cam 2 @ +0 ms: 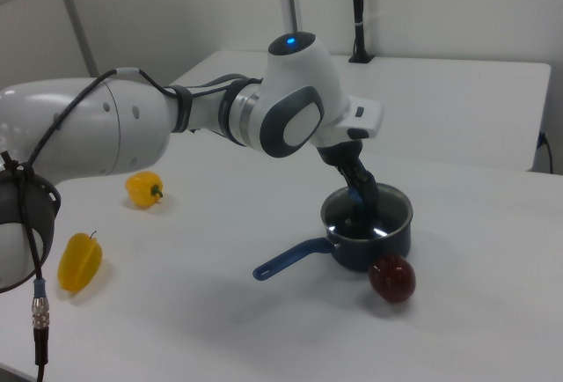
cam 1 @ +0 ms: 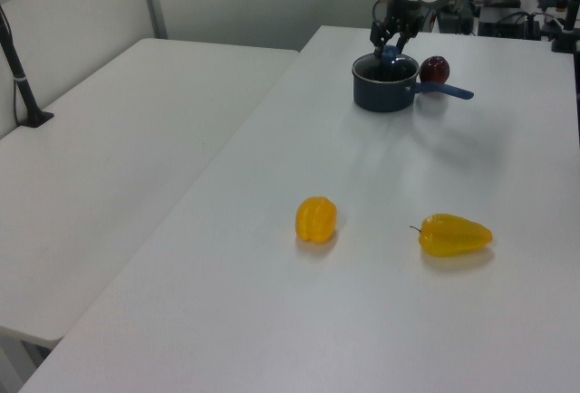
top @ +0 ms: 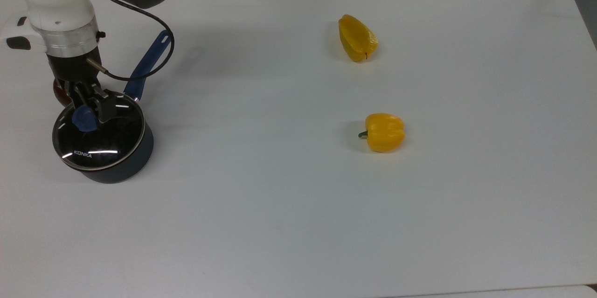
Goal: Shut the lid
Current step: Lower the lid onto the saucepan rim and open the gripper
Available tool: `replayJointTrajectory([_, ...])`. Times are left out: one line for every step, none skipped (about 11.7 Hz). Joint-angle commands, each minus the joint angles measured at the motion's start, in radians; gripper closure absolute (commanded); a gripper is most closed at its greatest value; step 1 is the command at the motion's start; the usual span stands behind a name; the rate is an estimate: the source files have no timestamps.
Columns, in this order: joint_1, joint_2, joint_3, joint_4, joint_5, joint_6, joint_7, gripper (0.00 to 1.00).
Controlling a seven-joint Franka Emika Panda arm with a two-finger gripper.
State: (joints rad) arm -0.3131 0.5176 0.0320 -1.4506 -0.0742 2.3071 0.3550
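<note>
Peppers lay nearest in the left view: a squat yellow bell pepper (cam 1: 316, 219) and, to the left view's right of it, a longer yellow pepper (cam 1: 455, 234), the two apart on the bare white counter (cam 1: 299, 321). In the top view the squat one (top: 384, 132) sat below the long one (top: 357, 38), both well away from the pot.

Farther back stood the dark blue pot (top: 122, 162), its blue handle (top: 148, 61) pointing up and to the top view's right. The lid (top: 100, 137) sat on the pot's rim, roughly level, its metal edge matching the mouth and the white "KONKA" lettering facing the top view's lower edge. The tool (top: 86, 112) came down from above with its fingers pinching the lid's blue knob (top: 83, 118). In the right view the tool (cam 2: 362, 197) reached down to the lid over the pot's mouth.

Just behind the pot, in the left view, a dark red round fruit (cam 1: 434, 69) rested on the counter; in the right view it (cam 2: 391, 278) lay just beside the pot's wall.
</note>
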Motion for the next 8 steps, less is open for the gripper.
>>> replayJointTrajectory([-0.003,-0.016,0.002,-0.024,0.020,-0.005,-0.019,0.00])
replayJointTrajectory([0.000,-0.021,0.000,-0.024,0.016,-0.008,-0.019,0.00])
replayJointTrajectory([0.002,-0.031,0.000,-0.022,0.013,-0.011,-0.019,0.00])
replayJointTrajectory([0.006,-0.048,0.000,-0.016,0.005,-0.044,-0.018,0.00])
replayJointTrajectory([0.023,-0.071,0.000,-0.016,-0.019,-0.069,-0.019,0.00])
replayJointTrajectory([0.050,-0.099,0.000,-0.019,-0.077,-0.093,-0.018,0.00])
replayJointTrajectory([0.089,-0.122,0.000,-0.019,-0.128,-0.154,-0.018,0.00])
replayJointTrajectory([0.119,-0.148,0.002,-0.017,-0.159,-0.220,-0.021,0.00])
